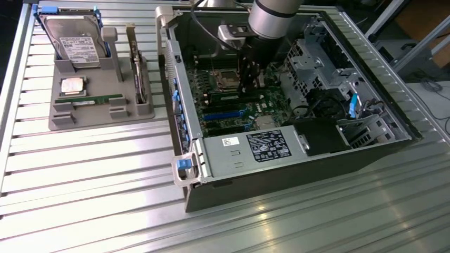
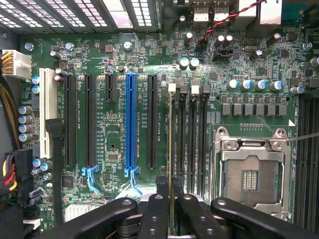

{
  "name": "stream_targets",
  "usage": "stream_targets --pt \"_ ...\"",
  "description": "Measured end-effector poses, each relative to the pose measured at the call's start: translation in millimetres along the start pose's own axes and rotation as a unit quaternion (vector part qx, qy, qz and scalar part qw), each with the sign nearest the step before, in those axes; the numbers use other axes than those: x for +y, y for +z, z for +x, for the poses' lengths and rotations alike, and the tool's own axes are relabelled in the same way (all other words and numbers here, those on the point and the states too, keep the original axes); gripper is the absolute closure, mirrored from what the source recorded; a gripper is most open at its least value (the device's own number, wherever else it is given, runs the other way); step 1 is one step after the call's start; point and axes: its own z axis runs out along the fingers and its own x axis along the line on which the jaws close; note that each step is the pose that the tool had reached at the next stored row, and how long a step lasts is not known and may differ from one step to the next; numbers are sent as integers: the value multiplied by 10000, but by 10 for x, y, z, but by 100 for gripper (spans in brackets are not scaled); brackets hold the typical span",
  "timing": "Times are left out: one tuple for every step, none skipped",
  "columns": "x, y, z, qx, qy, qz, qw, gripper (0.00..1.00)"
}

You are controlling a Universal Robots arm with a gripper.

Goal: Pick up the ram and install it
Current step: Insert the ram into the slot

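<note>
Ribbed metal benching carried an open computer case [image 1: 295, 153]. Inside it, the gripper [image 2: 171, 199] pinched the ram [image 2: 171, 149] edge-on by its upper edge, over the slots beside the CPU socket [image 2: 251, 172]. Light, stiff, probably fragile.

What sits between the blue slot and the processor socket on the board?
In the wrist view: one black slot, then the memory slots, where the gripper holds the ram edge-on.
</note>
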Motion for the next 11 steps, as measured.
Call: stream_targets --pt "0 -11 -2 -1 0 1 10000 86" --pt "1 -12 -5 0 0 1 10000 86" --pt "0 -13 -8 0 -1 0 10000 86" --pt "0 -13 -11 -1 -2 1 10000 86" --pt "0 -12 -11 -3 -2 0 10000 86" --pt "1 -11 -12 -10 -1 0 10000 86" --pt "1 -8 -12 -21 -1 1 10000 86" --pt "0 -1 -12 -34 -2 1 10000 86" --pt "0 1 -12 -35 -2 0 10000 86" --pt "0 1 -12 -35 -2 0 10000 86" --pt "1 1 -12 -35 -3 0 10000 86"
